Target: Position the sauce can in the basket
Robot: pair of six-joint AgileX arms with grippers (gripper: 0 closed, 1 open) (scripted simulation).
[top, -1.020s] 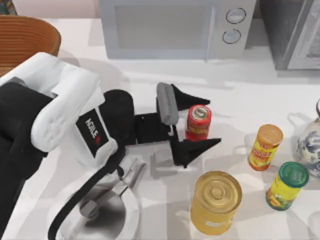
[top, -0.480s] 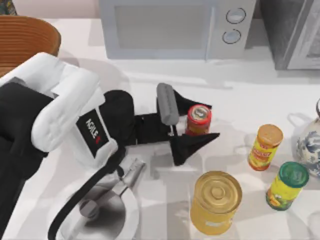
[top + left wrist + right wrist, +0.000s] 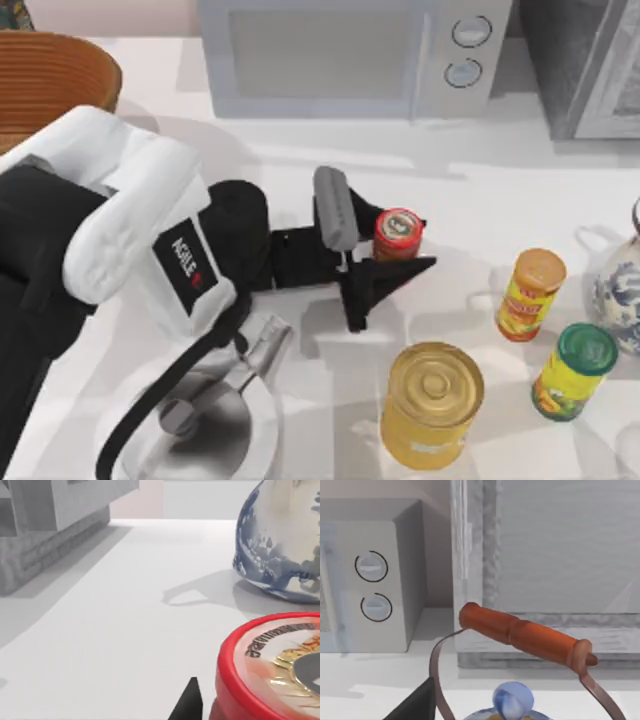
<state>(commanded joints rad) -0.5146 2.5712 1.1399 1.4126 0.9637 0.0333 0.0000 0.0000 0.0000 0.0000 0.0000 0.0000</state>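
Observation:
The sauce can [image 3: 398, 228], small and red with a red-rimmed top, stands upright at mid-table, held between the two black fingers of my left gripper [image 3: 403, 245], which is shut on it. In the left wrist view the can's red rim and label [image 3: 270, 670] loom close beside one dark fingertip [image 3: 191, 705]. The orange-brown wicker basket [image 3: 50, 80] sits at the table's far left corner, well away from the can and partly behind my left arm. My right gripper [image 3: 417, 705] is in front of a teapot at the table's right side.
A big gold-lidded can [image 3: 432, 400] stands just in front of the held can. An orange-lidded bottle [image 3: 532, 292], a green-lidded bottle [image 3: 575, 370] and a blue-and-white teapot [image 3: 620, 290] crowd the right. A microwave [image 3: 345, 55] lines the back; a silver kettle [image 3: 200, 430] lies front left.
The left gripper's fingers have come together onto the sauce can. The can's top now sits slightly higher and nearer the camera than before.

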